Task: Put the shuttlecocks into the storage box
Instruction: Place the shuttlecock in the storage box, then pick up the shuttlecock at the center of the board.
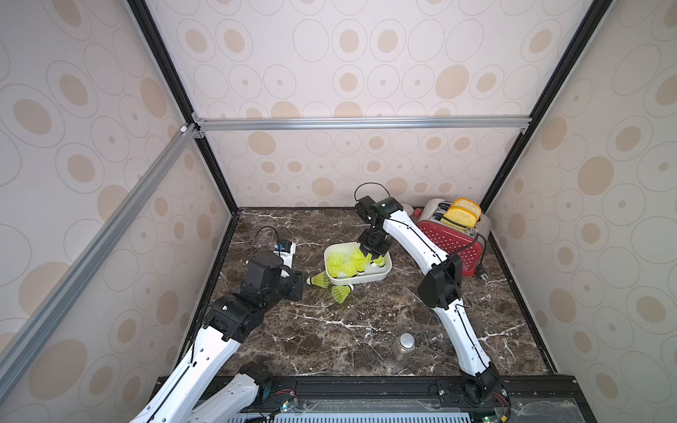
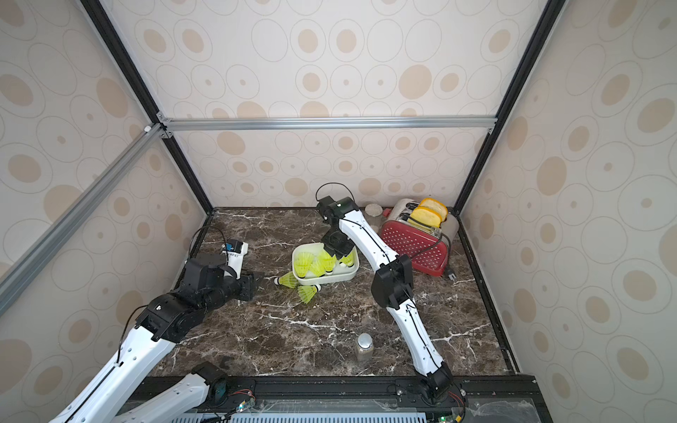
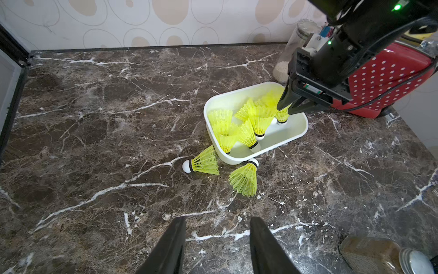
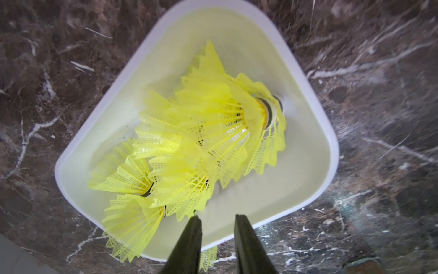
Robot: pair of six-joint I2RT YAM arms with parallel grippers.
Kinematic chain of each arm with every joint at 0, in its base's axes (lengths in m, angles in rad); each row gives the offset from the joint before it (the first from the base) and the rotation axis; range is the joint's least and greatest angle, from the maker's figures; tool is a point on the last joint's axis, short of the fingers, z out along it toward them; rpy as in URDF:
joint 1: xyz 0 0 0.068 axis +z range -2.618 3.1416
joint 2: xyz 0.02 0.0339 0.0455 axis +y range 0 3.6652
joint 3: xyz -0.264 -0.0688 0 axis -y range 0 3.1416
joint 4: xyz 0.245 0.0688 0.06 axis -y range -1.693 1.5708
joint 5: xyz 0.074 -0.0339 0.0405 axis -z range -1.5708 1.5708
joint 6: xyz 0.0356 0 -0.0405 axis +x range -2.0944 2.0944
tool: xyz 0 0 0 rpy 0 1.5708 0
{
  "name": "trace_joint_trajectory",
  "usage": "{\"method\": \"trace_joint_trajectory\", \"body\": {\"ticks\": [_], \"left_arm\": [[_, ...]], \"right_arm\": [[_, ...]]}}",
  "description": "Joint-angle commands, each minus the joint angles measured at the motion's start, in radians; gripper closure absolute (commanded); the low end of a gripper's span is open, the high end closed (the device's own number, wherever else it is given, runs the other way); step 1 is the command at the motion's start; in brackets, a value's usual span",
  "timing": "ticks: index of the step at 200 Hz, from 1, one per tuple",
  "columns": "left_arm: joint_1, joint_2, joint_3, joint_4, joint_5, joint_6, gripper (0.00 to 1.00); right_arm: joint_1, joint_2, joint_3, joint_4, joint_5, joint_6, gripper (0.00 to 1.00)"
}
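Observation:
The white storage box [image 1: 367,280] [image 2: 329,281] sits mid-table with several yellow-green shuttlecocks [image 1: 347,264] [image 4: 208,123] piled inside. Two more shuttlecocks lie on the marble by its near-left corner, one [image 1: 319,281] [image 3: 205,163] at the left and one [image 1: 341,293] [image 3: 244,178] in front. My right gripper [image 4: 216,220] [image 3: 284,110] hangs over the box's right part, open, nothing between its fingers; the fingertips are above the shuttlecocks. My left gripper [image 3: 218,221] [image 1: 298,284] is well above the table left of the box, open and empty, pointing at the two loose shuttlecocks.
A red dotted toaster [image 1: 452,243] [image 3: 384,78] with bread slices stands at the back right, its cord trailing on the table. A jar [image 2: 373,212] stands behind the box, beside the toaster. Another jar [image 1: 403,346] [image 3: 379,256] stands near the front edge.

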Motion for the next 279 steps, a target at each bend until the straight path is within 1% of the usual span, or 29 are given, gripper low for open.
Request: {"method": "trace_joint_trajectory", "body": {"ticks": [1, 27, 40, 62, 72, 90, 99, 114, 130, 151, 173, 195, 214, 226, 240, 250, 258, 266, 279], "left_arm": [[0.000, -0.003, 0.018, 0.016, 0.004, -0.014, 0.53], [0.000, -0.002, 0.018, 0.018, 0.004, -0.028, 0.53], [0.000, 0.000, 0.021, 0.017, 0.005, -0.038, 0.53], [-0.001, -0.001, 0.025, 0.002, 0.009, -0.049, 0.52], [-0.002, 0.002, 0.028, -0.013, 0.011, -0.054, 0.53], [-0.001, 0.005, 0.027, -0.040, 0.016, -0.061, 0.52], [-0.002, 0.006, 0.026, -0.058, 0.015, -0.066, 0.52], [-0.002, 0.011, 0.019, -0.081, 0.015, -0.069, 0.52], [-0.002, 0.028, 0.018, -0.115, 0.009, -0.077, 0.51], [-0.002, 0.075, 0.026, -0.168, -0.005, -0.092, 0.51], [-0.002, 0.141, 0.048, -0.197, -0.013, -0.087, 0.52], [-0.002, 0.217, 0.084, -0.229, -0.048, -0.073, 0.52], [-0.002, 0.307, 0.129, -0.259, -0.070, -0.050, 0.53], [-0.002, 0.349, 0.137, -0.252, -0.075, -0.039, 0.53], [-0.003, 0.384, 0.133, -0.222, -0.063, -0.041, 0.54], [-0.006, 0.404, 0.123, -0.191, -0.035, -0.067, 0.55], [-0.006, 0.411, 0.103, -0.156, 0.004, -0.113, 0.55], [-0.006, 0.410, 0.068, -0.099, 0.052, -0.185, 0.55], [-0.008, 0.400, -0.013, 0.033, 0.145, -0.338, 0.58]], "right_arm": [[0.011, -0.111, 0.004, 0.018, 0.109, -0.085, 0.66], [0.027, -0.177, -0.003, 0.059, 0.182, -0.180, 0.60], [0.035, -0.206, -0.005, 0.072, 0.214, -0.236, 0.60], [0.054, -0.274, -0.036, 0.104, 0.284, -0.398, 0.60], [0.065, -0.321, -0.093, 0.136, 0.317, -0.488, 0.61], [0.100, -0.451, -0.265, 0.240, 0.395, -0.658, 0.63], [0.118, -0.532, -0.416, 0.318, 0.412, -0.740, 0.63], [0.133, -0.681, -0.671, 0.489, 0.366, -0.877, 0.64], [0.142, -0.832, -0.924, 0.641, 0.289, -0.972, 0.64], [0.148, -0.980, -1.178, 0.749, 0.259, -1.025, 0.68], [0.158, -1.070, -1.332, 0.798, 0.260, -1.054, 0.69], [0.163, -1.101, -1.394, 0.824, 0.266, -1.090, 0.68], [0.163, -1.106, -1.412, 0.835, 0.265, -1.129, 0.67], [0.163, -1.109, -1.426, 0.855, 0.263, -1.145, 0.67], [0.163, -1.111, -1.441, 0.875, 0.233, -1.170, 0.67], [0.163, -1.106, -1.442, 0.877, 0.227, -1.166, 0.67], [0.165, -1.105, -1.439, 0.875, 0.214, -1.164, 0.67], [0.163, -1.105, -1.439, 0.877, 0.203, -1.159, 0.67], [0.163, -1.107, -1.443, 0.879, 0.195, -1.141, 0.67]]}}
